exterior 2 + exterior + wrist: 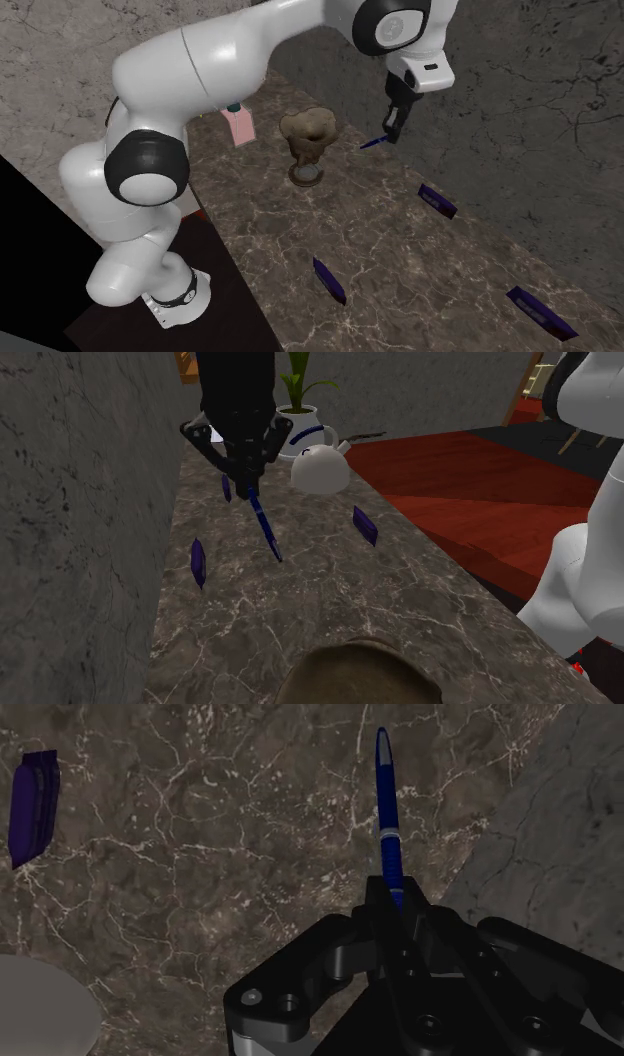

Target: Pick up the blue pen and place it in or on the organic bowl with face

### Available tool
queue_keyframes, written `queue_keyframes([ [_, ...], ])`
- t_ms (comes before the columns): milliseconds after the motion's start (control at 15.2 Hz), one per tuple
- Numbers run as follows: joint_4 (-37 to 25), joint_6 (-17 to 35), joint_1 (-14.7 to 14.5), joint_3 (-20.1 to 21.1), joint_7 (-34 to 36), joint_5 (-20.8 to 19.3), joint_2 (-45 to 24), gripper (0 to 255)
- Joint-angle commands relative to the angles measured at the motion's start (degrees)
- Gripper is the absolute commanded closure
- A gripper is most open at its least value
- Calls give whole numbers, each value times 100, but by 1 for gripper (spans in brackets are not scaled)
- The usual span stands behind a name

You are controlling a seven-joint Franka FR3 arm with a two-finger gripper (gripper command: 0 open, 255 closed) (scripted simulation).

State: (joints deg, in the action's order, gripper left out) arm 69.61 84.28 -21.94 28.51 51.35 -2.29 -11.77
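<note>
Blue pen [388,814] is hanging slantwise from the tool [248,487], which is pinching just its end, over the marble tabletop [400,602]. Risk: the pen could be pivoting or slipping (long overhang) en route to the bowl [310,135]. Counting: one pen, one bowl, three purple slabs [437,201], one teapot [322,470].

Three views on one marbled counter [400,612]
The shoulder view is taken low and close, along the counter, with the grey wall [80,532] at its left. The second exterior view is set higher and farther off, looking down across the counter toward that wall, the white arm [200,70] at its left. The wrist view is aimed down along the tool [395,901], very near. The blue pen [385,794] and the counter around it are shared by all three.
</note>
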Motion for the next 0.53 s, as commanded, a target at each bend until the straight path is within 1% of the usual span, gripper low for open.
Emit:
queue_keyframes([
  [0, 375, 93, -29, 66, 151, 131, 319, 255],
  [198, 805, 204, -130, 179, 408, 285, 692, 255],
  [462, 1225, 296, -304, 352, 786, 456, 1092, 255],
])
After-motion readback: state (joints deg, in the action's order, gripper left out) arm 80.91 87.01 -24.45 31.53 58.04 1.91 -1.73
